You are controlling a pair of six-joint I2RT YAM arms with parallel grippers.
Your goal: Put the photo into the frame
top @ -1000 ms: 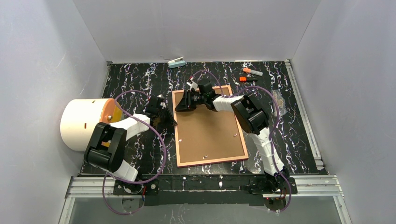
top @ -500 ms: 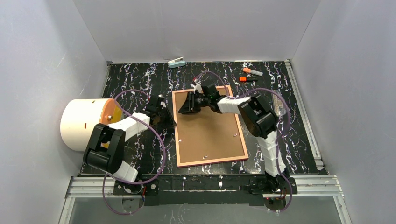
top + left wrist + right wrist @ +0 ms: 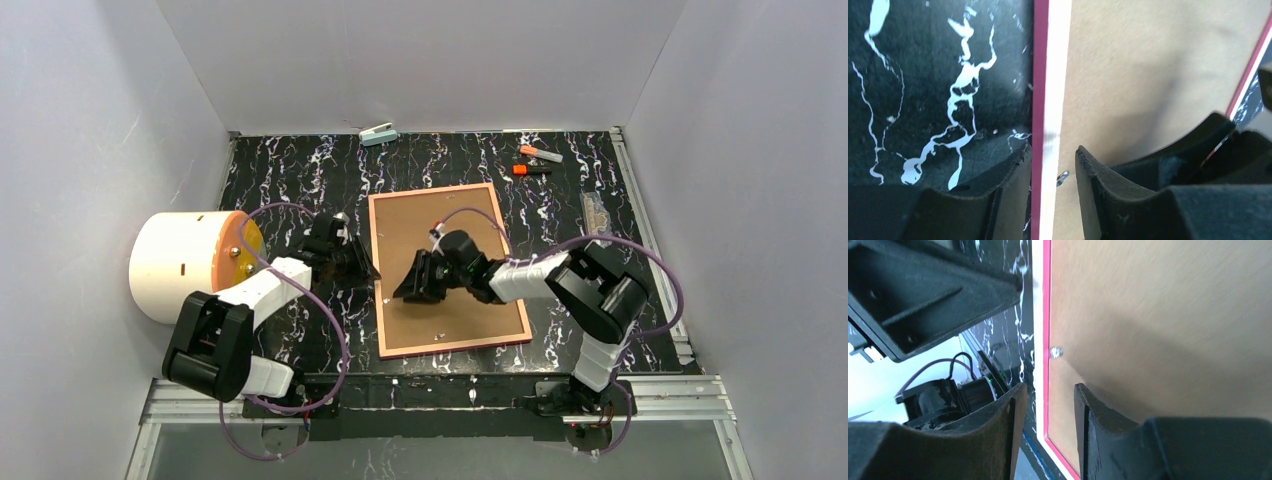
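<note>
Well, the frame [image 3: 455, 346] lay back-up in the middle of the black marbled table [image 3: 290, 170], with a brown board [image 3: 440, 215] filling it; the photo I could not see. The left gripper [image 3: 1050, 152] sat at the frame's left rail, its jaws narrowly apart with the rail between them. The right gripper [image 3: 408, 292] hung over the board near that same rail, jaws also narrowly apart, holding nothing. A white drum [image 3: 180, 265] stood at the table's left edge.

A white drum [image 3: 180, 265] lies left, orange markers [image 3: 535, 160] and teal stapler [image 3: 378, 134] behind.
</note>
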